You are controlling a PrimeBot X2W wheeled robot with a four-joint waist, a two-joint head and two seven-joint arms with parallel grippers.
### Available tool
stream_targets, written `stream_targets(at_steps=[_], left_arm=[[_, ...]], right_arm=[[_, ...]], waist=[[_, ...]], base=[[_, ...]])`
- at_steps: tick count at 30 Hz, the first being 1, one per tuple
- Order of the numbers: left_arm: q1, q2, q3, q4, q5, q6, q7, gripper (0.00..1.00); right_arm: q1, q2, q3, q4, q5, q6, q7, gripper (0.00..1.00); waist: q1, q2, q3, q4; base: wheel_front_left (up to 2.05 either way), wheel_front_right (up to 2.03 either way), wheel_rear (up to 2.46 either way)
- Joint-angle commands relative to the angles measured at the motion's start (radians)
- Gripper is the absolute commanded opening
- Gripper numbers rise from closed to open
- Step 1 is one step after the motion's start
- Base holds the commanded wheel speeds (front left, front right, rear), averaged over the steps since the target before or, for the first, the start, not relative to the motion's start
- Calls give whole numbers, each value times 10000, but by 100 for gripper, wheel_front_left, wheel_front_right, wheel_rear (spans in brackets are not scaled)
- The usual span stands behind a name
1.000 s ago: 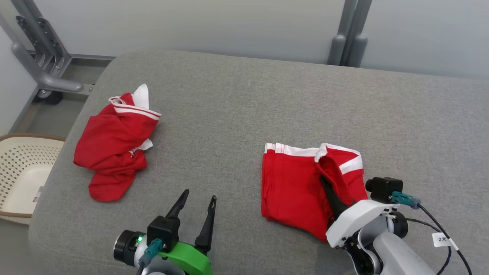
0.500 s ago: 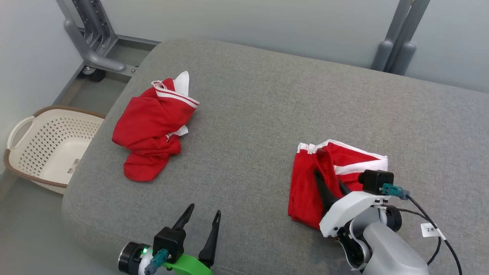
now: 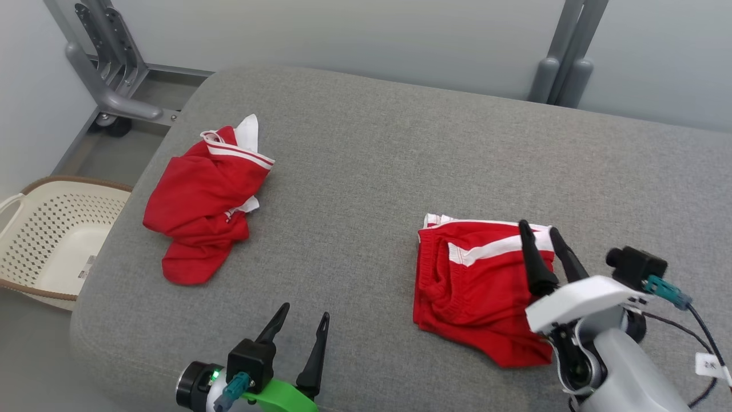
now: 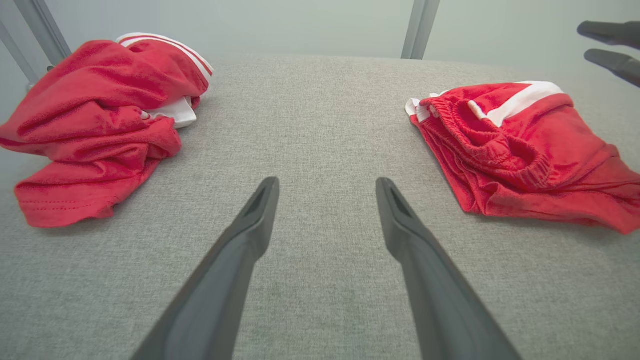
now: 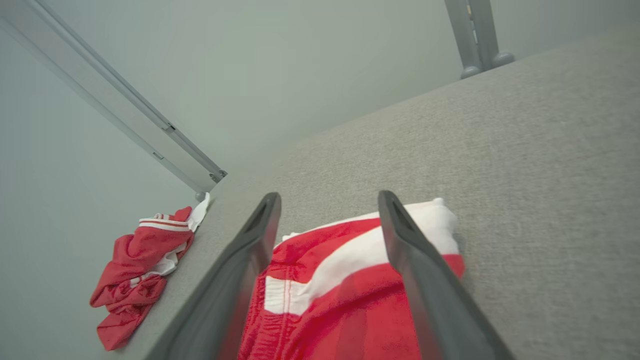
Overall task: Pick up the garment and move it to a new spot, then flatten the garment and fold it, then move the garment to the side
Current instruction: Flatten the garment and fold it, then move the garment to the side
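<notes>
Head view: you see the folded red garment (image 3: 474, 286) lying on the right half of the grey padded surface (image 3: 366, 143), a white stripe across its far part and a gathered elastic band along its left side. The right gripper (image 3: 537, 226) hangs over the garment's far right corner with its two dark fingers spread apart, clasping nothing. In the left wrist view you can confirm that its fingertips stand clear above the cloth. In the right wrist view the white stripe runs beneath and between the parted fingers. The left gripper (image 3: 305, 310) sits by the near edge of the surface, its fingers likewise wide apart and empty, pointing at bare fabric between the two garments. A second red garment (image 3: 200, 212), crumpled and trimmed in white, lies well apart on the left side of the surface. Beyond that edge, note the cream perforated basket (image 3: 28, 252) on the floor and the grey metal frame (image 3: 108, 97) by the wall.
</notes>
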Motion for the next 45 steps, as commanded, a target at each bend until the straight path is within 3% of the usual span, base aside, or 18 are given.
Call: stream_targets(at_steps=[1,7,22,23,24,25,26,36,45], left_arm=[[90,24,-11,-17,-38,56,-4,100],[-18,24,-86,-64,-52,38,-4,100],[-66,24,-62,-132,34,39,-3,100],[-94,24,-79,-142,14,32,-3,100],[-136,21,-114,-170,-4,17,-3,100],[-180,21,-139,-211,-34,8,-3,100],[-214,22,-156,-242,-61,10,-3,100],[-342,22,-297,-452,-180,93,-3,100],[-426,26,-464,-626,-262,93,-3,100]], right_arm=[[462,-93,-296,-18,-206,-2,-20,100],[1219,-250,-1026,185,-526,-2,-23,100],[631,-97,-586,1768,-590,-2,-25,100],[567,-93,-583,1897,-607,-2,-25,79],[520,-85,-557,2023,-628,-2,-25,45],[472,-80,-547,2119,-658,-2,-25,19],[426,-92,-538,2229,-695,-2,-25,0],[176,-310,-962,2148,-1202,-3,-26,0],[344,-368,-1402,2103,-1621,-3,-26,0]], waist=[[0,0,10,-73],[0,0,103,-35],[0,0,187,474],[0,0,192,493],[0,0,192,506],[0,0,197,511],[0,0,209,508],[0,0,105,14],[0,0,-201,-1593]], base=[[0,0,0],[0,0,0],[0,0,0],[0,0,0],[0,0,0],[0,0,0],[0,0,0],[0,0,0],[0,0,0]])
